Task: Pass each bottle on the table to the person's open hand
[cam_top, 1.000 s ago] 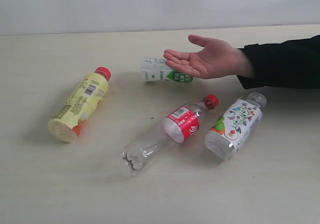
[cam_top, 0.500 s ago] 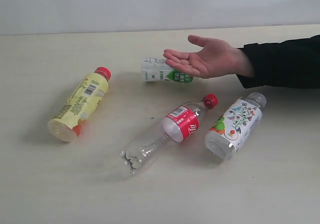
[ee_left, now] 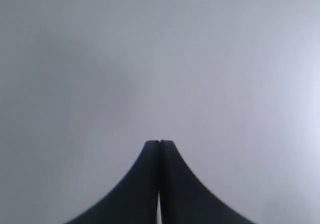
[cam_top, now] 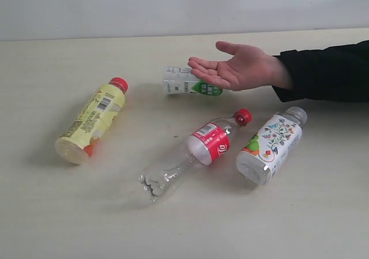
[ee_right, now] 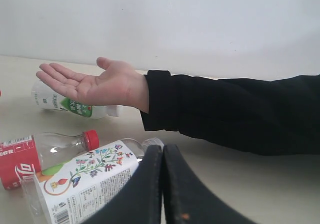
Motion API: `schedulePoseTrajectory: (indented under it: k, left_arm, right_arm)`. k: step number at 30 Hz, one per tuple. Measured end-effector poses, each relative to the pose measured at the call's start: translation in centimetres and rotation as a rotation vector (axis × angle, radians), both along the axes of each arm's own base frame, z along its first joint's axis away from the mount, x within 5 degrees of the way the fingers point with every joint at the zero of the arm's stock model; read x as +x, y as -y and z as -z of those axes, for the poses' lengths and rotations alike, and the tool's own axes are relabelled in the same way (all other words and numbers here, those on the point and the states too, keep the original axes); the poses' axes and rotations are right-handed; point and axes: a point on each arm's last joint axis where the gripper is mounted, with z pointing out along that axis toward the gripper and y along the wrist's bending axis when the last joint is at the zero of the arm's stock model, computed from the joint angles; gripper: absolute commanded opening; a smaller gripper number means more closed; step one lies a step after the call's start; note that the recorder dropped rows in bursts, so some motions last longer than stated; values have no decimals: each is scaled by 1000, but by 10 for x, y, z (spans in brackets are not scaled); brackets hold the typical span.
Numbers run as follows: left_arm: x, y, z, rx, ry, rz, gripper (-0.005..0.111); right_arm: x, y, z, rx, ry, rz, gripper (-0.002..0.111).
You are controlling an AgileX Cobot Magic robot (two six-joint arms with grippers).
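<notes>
Pressing together along their whole visible length, the two dark fingers of the right gripper (ee_right: 162, 146) leave no gap and hold nothing. Closest to this gripper is the white floral-labelled bottle (ee_right: 85, 181), lying on its side on the table (ee_right: 280, 184) just ahead of the fingertips and partly hidden behind them; whether they touch it cannot be told. Alongside that bottle, a little farther from the gripper, lies the clear bottle with the red label and red cap (ee_right: 30, 156), its cap close to the floral bottle's neck. Beyond both, ahead and to the left of the fingertips, the person's open hand (ee_right: 95, 87) hovers palm up with fingers extended, above the tabletop, a black sleeve (ee_right: 235, 109) running back from the wrist. The white-and-green labelled bottle (ee_right: 60, 103) lies on its side past the hand, partly covered by the palm and fingers from this angle. The yellow bottle with the red cap (cam_top: 92, 120) shows fully only in the exterior view, on its side well apart from the other three, the farthest of the four from the hand. The left gripper (ee_left: 159, 142) likewise has its fingers closed flat against each other on nothing, and before them is only a plain pale grey surface. Neither gripper appears in the exterior view.
</notes>
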Motion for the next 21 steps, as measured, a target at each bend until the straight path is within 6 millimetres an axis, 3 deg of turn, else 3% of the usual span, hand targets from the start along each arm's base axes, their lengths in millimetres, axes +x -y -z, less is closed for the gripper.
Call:
schedulePoseTrajectory:
  k: [4, 7, 10, 13, 15, 18, 21]
  left_arm:
    - [-11, -3, -19, -90, 158, 31, 0]
    - [-15, -8, -56, -86, 251, -35, 0]
    - [0, -9, -106, -27, 229, -136, 0]
    - [53, -4, -140, 54, -7, -178, 0]
    - [107, 2, -145, 127, -269, -169, 0]
    - [189, 17, -123, 240, -685, -123, 0]
    - [243, 35, -89, 387, -1054, -52, 2]
  right_arm:
    - [0, 0, 0, 0, 0, 0, 0]
    - [0, 0, 0, 0, 0, 0, 0]
    - [0, 0, 0, 0, 0, 0, 0]
    - [0, 0, 0, 0, 0, 0, 0]
    - [0, 0, 0, 0, 0, 0, 0]
    - [0, 0, 0, 0, 0, 0, 0]
    - [0, 0, 0, 0, 0, 0, 0]
